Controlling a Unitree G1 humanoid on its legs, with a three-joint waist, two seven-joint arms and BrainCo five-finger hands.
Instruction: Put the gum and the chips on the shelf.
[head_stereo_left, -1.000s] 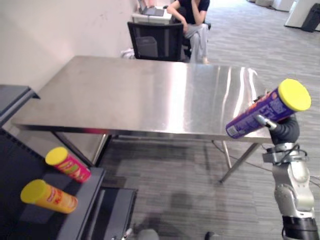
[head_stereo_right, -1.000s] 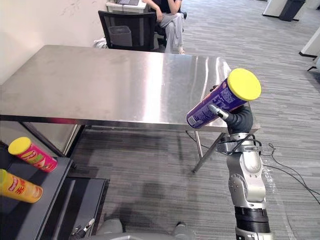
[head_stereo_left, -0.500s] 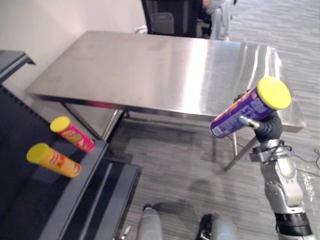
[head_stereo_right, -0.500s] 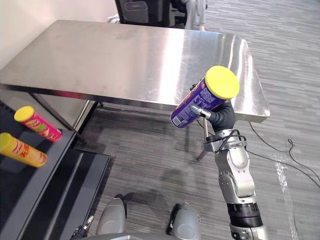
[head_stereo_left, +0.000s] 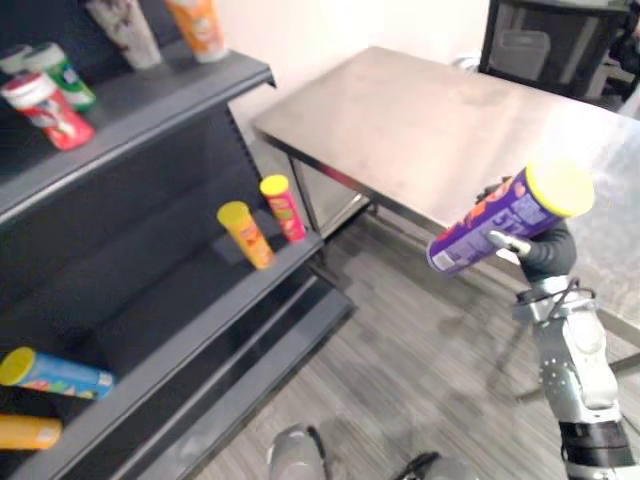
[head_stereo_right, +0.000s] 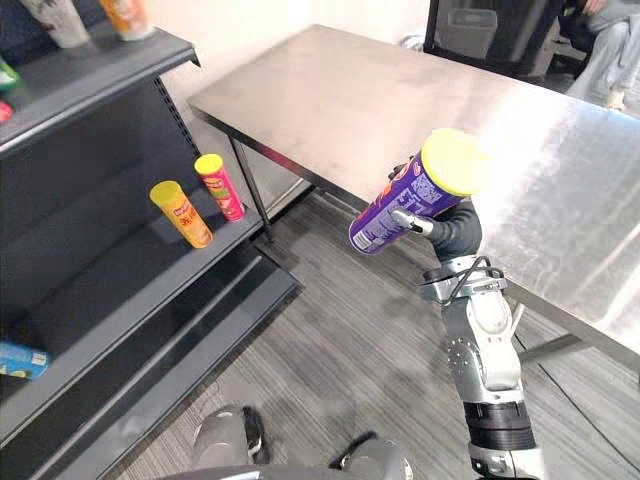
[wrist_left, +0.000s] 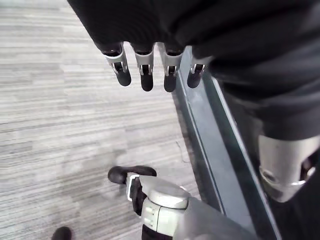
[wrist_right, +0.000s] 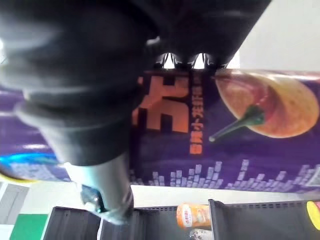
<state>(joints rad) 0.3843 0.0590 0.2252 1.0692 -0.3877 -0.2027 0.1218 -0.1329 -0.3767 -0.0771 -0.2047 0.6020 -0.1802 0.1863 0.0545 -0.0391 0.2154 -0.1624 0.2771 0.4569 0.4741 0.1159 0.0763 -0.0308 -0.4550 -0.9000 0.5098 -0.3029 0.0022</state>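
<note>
Your head camera has turned to the left since half a second ago, so the dark shelf (head_stereo_left: 150, 95) now takes all the 9 o'clock side of the eye views. The right hand keeps the chips can as before. You can see three boards of the shelf: upper, middle and lower.

The steel table (head_stereo_left: 420, 110) reaches from 12 to 3 o'clock. A black chair (head_stereo_left: 540, 45) stands behind it at 1 o'clock, and a person's legs (head_stereo_right: 605, 50) show in the far corner at 2 o'clock.

The purple chips can (head_stereo_left: 495, 220) is at 3 o'clock, in the air by the table's near edge and well apart from the shelf. It is tilted, with the yellow lid high and the bottom pointing toward the shelf. Your right hand (head_stereo_right: 445, 232) grips it from below, the fingers and thumb curled round its body. Your left hand (wrist_left: 146, 67) hangs over the grey floor with straight fingers and carries nothing.

The upper board, at 10 to 11 o'clock, carries a red can (head_stereo_left: 40, 100), a green can (head_stereo_left: 65, 78), a pale cup (head_stereo_left: 125, 22) and an orange container (head_stereo_left: 195, 20). On the middle board, near the centre, a yellow can (head_stereo_left: 245, 233) and a pink can (head_stereo_left: 283, 207) are just beside each other. On the middle board, at 8 o'clock, a blue can (head_stereo_left: 55, 372) stands upright, with an orange can (head_stereo_left: 25, 432) near it.
</note>
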